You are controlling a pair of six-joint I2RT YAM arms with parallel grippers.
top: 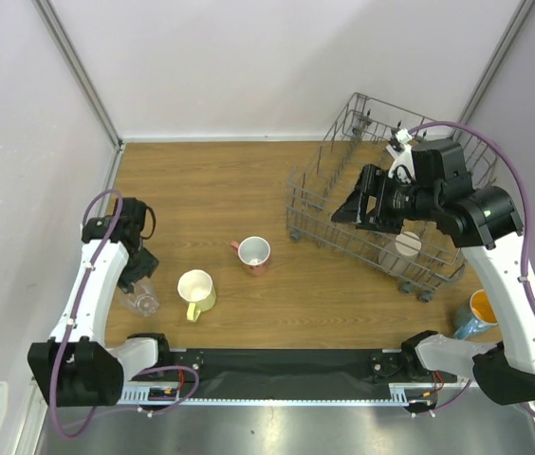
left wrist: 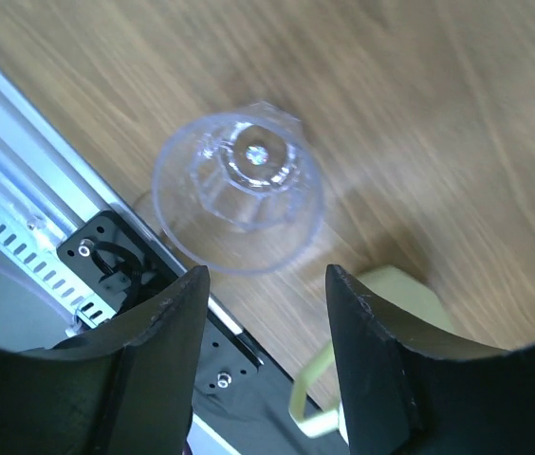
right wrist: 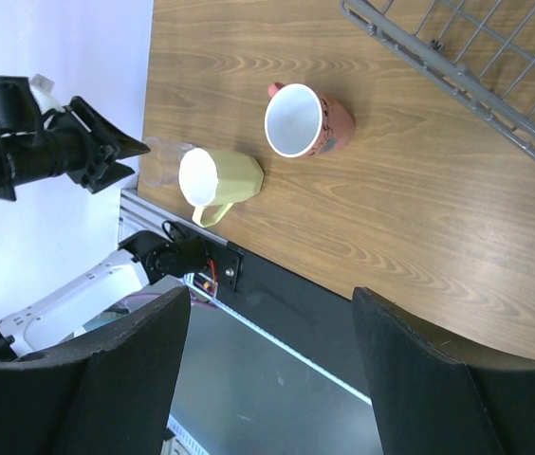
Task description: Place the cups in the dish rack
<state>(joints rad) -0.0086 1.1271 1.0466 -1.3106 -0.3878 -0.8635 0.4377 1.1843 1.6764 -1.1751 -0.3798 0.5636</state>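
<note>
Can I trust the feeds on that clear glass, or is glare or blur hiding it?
Left wrist view: glass fairly sharp, bright glint on its base, rim clear against the table. Top view: glass faint, nearly vanishing into the wood. Right wrist view: only a pale smear beside the yellow mug.

Fig. | table [top: 211,190]: wood-grain top under left gripper [left wrist: 263,284] and right gripper [right wrist: 272,303] | back panel [top: 277,66]: plain, pale, beyond right gripper | side panel [top: 21,114]: pale, outboard of left gripper | corner posts [top: 78,71]: grey metal | black strip [top: 286,365], brushed metal sheet [top: 296,431]: on the near side of both | light: even, soft shadows
</note>
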